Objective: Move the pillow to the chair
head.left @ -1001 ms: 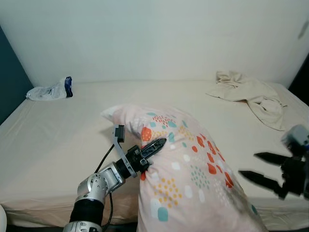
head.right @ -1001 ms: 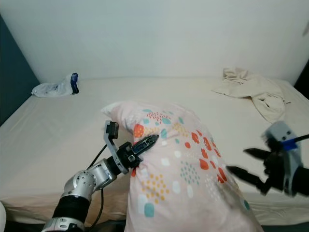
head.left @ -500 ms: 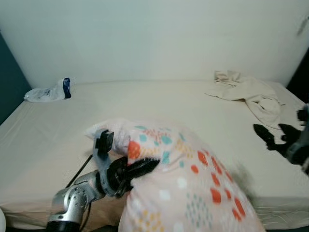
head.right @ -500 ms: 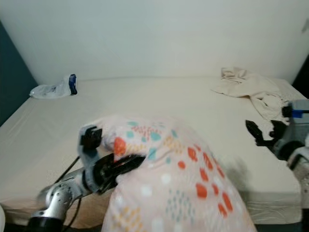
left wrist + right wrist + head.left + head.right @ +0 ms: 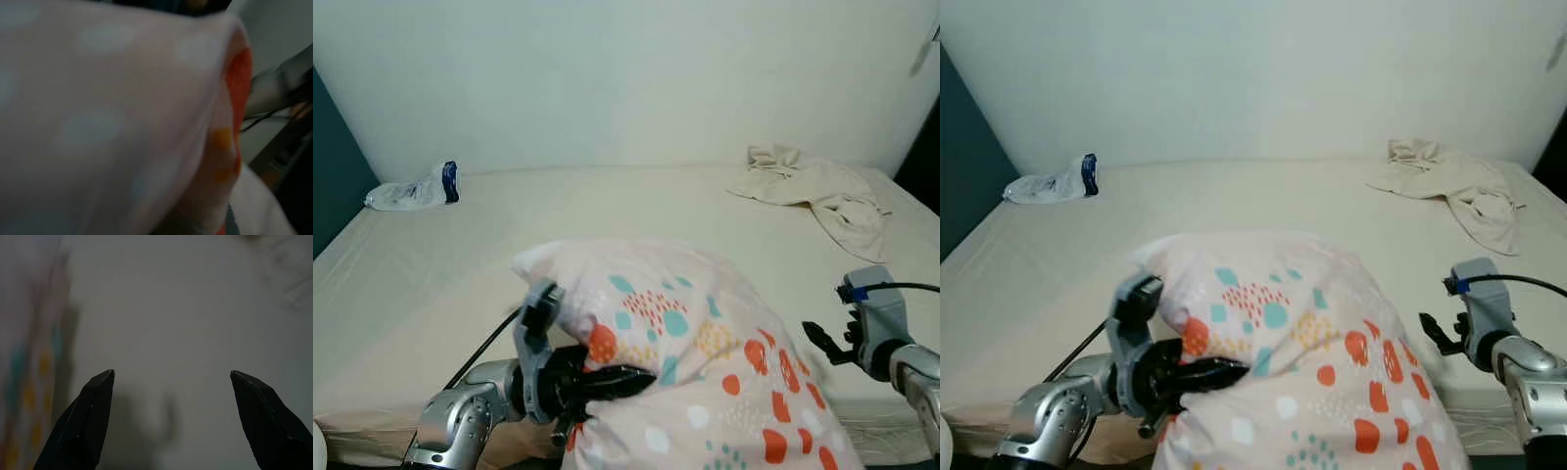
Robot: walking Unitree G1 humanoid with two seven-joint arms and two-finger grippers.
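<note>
A pale pink pillow [image 5: 705, 343] with orange, teal and yellow spots is lifted off the bed close in front of me. My left gripper [image 5: 607, 384] is shut on the pillow's near left edge, its black fingers pinching the fabric. The pillow's cloth [image 5: 122, 112] presses right up against the left wrist camera. My right gripper [image 5: 173, 421] is open with nothing between its fingertips [image 5: 93, 406], and it hovers over the sheet to the right of the pillow. In the head views the right gripper [image 5: 822, 343] sits beside the pillow's right side, apart from it.
A wide bed [image 5: 440, 274] with a cream sheet stretches ahead to a white wall. A crumpled beige cloth [image 5: 822, 191] lies at its far right. A clear plastic bag with a blue label [image 5: 411, 186] lies at its far left. A dark teal wall [image 5: 328, 157] borders the left.
The pillow has swung toward me in the left gripper's hold. The right arm has come back down beside the pillow's right side.
</note>
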